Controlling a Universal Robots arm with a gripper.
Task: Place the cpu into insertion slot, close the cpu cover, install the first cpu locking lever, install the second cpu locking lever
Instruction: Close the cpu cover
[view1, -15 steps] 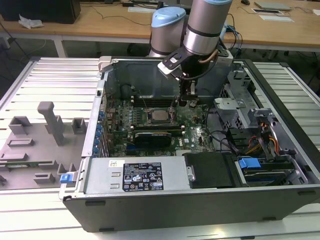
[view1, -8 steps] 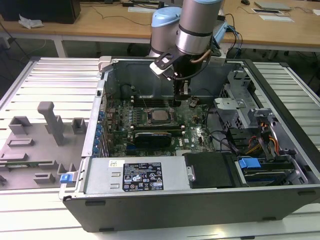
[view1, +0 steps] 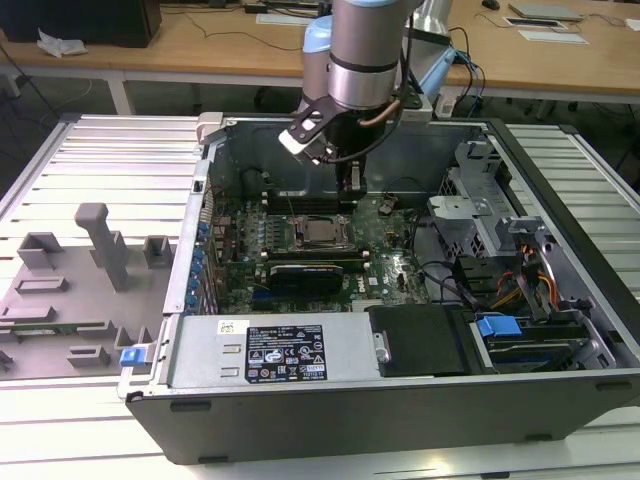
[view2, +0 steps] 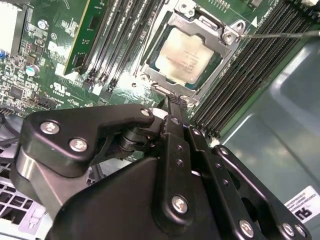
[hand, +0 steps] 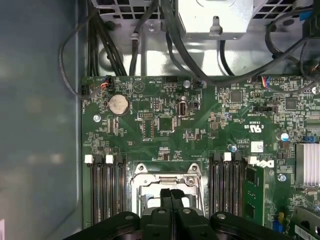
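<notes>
Fingers (view2: 172, 117) pressed together, empty, beside the cpu cover (view2: 212, 27) closed over the cpu (view2: 187, 55)

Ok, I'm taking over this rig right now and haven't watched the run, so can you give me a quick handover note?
Gripper: shut, with nothing visible between its fingers. Its tip is above the board, near the edge of the cpu cover.
Cpu: seated in the insertion slot on the motherboard.
Done: the cpu is placed and the cover lies down over it.
Left: the locking levers. One thin lever rod stands out over the memory slots. I cannot tell whether either lever is latched.
</notes>
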